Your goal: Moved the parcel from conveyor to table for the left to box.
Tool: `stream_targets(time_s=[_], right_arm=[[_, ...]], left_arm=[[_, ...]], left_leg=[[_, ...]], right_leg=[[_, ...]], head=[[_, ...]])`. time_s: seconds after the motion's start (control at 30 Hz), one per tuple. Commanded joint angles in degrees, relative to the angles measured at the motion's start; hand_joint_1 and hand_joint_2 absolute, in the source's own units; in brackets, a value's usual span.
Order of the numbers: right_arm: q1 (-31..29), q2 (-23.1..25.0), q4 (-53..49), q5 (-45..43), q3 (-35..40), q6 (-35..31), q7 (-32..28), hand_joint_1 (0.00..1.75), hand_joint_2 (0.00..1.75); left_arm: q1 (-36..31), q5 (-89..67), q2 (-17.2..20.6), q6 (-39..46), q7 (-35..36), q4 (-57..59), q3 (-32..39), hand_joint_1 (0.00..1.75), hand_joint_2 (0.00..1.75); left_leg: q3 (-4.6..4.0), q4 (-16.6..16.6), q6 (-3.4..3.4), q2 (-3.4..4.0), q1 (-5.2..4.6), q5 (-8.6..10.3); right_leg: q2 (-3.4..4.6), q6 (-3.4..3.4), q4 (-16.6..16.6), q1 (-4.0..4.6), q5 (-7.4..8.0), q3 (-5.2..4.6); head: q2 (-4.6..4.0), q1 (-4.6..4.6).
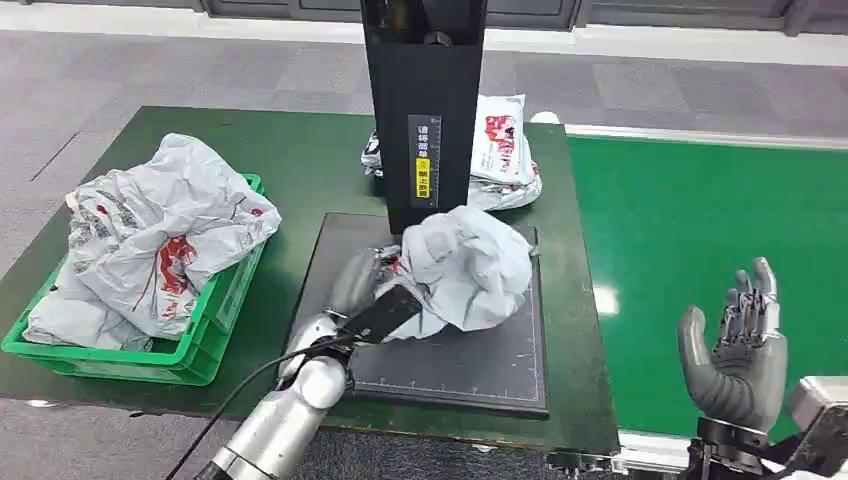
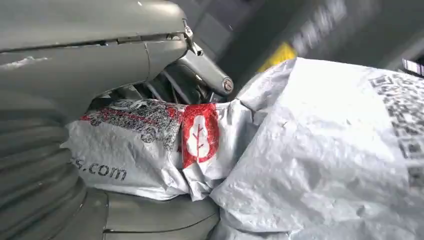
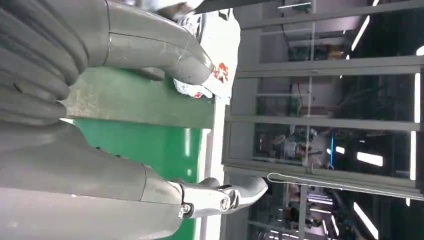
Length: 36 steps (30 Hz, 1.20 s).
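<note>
parcel (image 1: 470,268) is seen held above the dark mat (image 1: 470,370) at the middle of the green table (image 1: 310,170), near the mat's far edge, just in front of the black column (image 1: 425,100). its long axis is hard to fix, since it is crumpled into a lump, but the bulk runs roughly across the mat from the left hand toward the mat's right edge. it is a grey-white plastic mailer, heavily creased, with red print; in the left wrist view a red patch with a white tree mark (image 2: 199,135) and printed lettering are made out.

the parcel's left end is gripped by the left hand (image 1: 365,290), with fingers (image 2: 207,72) on one side of the wrinkled film and the thumb on the other (the clasp is shown close in the left wrist view).

the right hand (image 1: 735,350) is held up over the near part of the green conveyor (image 1: 700,220), fingers spread and nothing in it.

bare mat is left between the parcel and the mat's near edge. a green crate (image 1: 215,330) piled with similar mailers stands at the table's left edge, well apart from the parcel. more mailers (image 1: 505,150) lie behind the column at the table's far right corner.
</note>
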Motion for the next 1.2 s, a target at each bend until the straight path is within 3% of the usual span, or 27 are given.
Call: stream_targets(time_s=[0.03, 0.4, 0.73, 1.2], right_arm=[[3.2, 1.8, -2.1, -0.5, -5.9, 0.5, -0.9, 0.00, 1.75], [4.7, 4.3, -1.9, 0.1, -8.4, 2.1, -2.4, 0.00, 1.75], [4.6, 4.8, -1.6, 0.3, -8.9, 2.6, -2.4, 0.00, 1.75], [4.1, 5.1, -0.2, 1.6, -7.8, 3.4, -3.0, 0.00, 1.75]], left_arm=[[3.9, 1.6, 3.6, 3.3, -2.0, -16.4, 16.1, 1.75, 1.75], [7.7, -1.1, 4.5, 10.6, -4.0, -25.7, 26.3, 1.75, 1.75], [7.4, -2.9, 4.7, 12.1, -4.6, -27.1, 27.1, 1.75, 1.75], [0.0, -17.3, 9.7, 22.5, -1.8, -28.4, 31.1, 1.75, 1.75]], left_leg=[[0.09, -0.1, -0.05, 0.14, 0.08, -0.06], [0.06, -0.1, -0.11, 0.08, 0.08, -0.10], [-0.01, 0.0, -0.11, -0.03, 0.08, -0.12], [-0.04, 0.0, -0.12, -0.12, 0.15, -0.07]], right_leg=[[0.27, -0.09, -0.1, 0.08, 0.01, 0.04], [0.23, -0.13, -0.1, 0.07, -0.06, 0.00], [0.08, -0.12, -0.1, 0.08, -0.09, -0.03], [0.05, -0.15, -0.1, 0.15, -0.06, -0.02]], head=[[0.00, 0.00], [0.00, 0.00], [0.00, 0.00], [0.00, 0.00]])
